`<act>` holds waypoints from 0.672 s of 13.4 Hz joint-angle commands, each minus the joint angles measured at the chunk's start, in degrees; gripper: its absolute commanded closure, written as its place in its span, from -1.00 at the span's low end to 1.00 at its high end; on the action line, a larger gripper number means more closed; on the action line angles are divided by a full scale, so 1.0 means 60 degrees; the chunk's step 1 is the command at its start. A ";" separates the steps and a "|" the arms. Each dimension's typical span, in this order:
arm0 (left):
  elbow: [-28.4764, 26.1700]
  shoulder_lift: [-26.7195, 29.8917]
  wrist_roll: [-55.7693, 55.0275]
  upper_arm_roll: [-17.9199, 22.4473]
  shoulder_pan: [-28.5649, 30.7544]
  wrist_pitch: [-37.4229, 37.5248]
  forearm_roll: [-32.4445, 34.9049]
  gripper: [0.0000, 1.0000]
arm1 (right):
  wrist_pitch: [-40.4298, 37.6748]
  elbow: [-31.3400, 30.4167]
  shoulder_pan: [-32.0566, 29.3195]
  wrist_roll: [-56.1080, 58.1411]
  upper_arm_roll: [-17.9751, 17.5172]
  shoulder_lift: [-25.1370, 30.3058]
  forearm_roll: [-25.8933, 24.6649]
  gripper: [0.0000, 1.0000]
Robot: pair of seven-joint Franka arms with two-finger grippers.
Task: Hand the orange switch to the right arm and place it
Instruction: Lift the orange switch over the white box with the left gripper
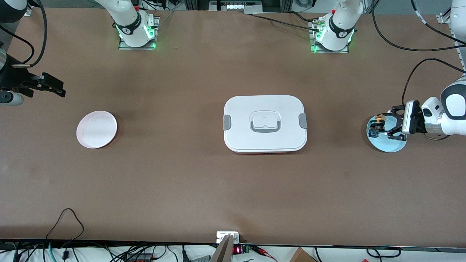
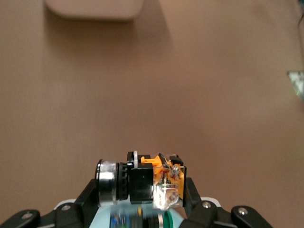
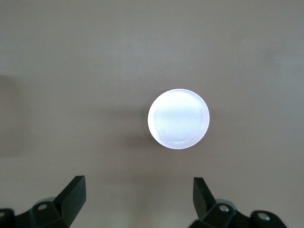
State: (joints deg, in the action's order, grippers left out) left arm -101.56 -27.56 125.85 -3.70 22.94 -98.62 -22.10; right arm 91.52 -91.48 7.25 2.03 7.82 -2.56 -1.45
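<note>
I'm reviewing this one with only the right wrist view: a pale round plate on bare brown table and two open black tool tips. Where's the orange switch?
Observer: The left tool is shut on the orange switch, over a light blue plate at the left arm's end of the table.
Operator: Anything else on that blue plate?
Observer: Yes, a small blue-and-green part lies on it, under the tool.
Operator: What separates the two plates?
Observer: A white lidded container sits mid-table between them.
Operator: And where is my arm's tool in the room view?
Observer: The right tool hangs open near the right arm's end of the table, close to the pink plate.
</note>
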 commanded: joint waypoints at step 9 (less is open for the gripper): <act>0.1279 -0.0007 -0.2220 -0.1343 -0.0982 0.3926 -0.5089 1.00 | -0.0678 -0.0133 -0.0183 0.0820 0.0103 -0.0289 0.4204 -1.00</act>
State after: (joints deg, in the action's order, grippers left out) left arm -96.85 -27.57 117.25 -9.65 17.30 -76.90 -50.28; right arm 88.54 -91.71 6.62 5.58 8.57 -3.07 17.11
